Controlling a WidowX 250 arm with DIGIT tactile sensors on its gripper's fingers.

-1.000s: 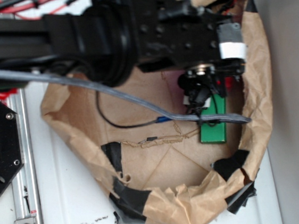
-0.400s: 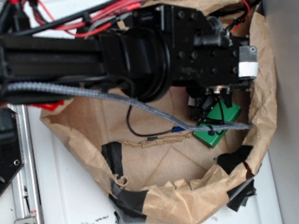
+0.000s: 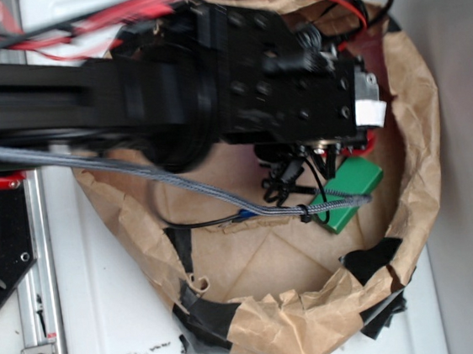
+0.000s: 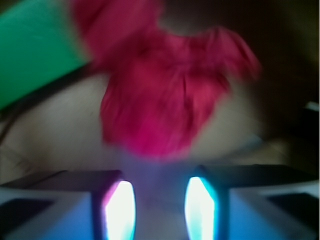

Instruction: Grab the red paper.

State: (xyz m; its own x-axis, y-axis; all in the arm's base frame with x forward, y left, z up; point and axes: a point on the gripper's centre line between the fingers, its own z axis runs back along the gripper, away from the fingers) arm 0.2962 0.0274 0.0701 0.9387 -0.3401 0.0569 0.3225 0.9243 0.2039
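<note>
1. in the wrist view the red paper (image 4: 170, 100) fills the middle of the picture, a crumpled wad, blurred, lying just beyond the gripper (image 4: 160, 202).
2. the two fingertips (image 4: 120, 207) show at the bottom edge with a gap between them; the wad sits ahead of that gap, so the tool is released and grips nothing.
3. the green block (image 4: 35, 50) lies at the upper left of the wrist view, just beside the red paper; whether they touch cannot be told.
4. in the exterior view the black arm (image 3: 235, 84) reaches from the left over the brown paper (image 3: 320, 325), a crinkled nest patched with black tape (image 3: 205, 316).
5. the green block (image 3: 352, 192) lies tilted on the right side of the nest, below the wrist.
6. a sliver of red (image 3: 374, 139) shows beside the wrist at the right.
7. a grey braided cable (image 3: 135, 175) runs across the nest towards the block.
</note>
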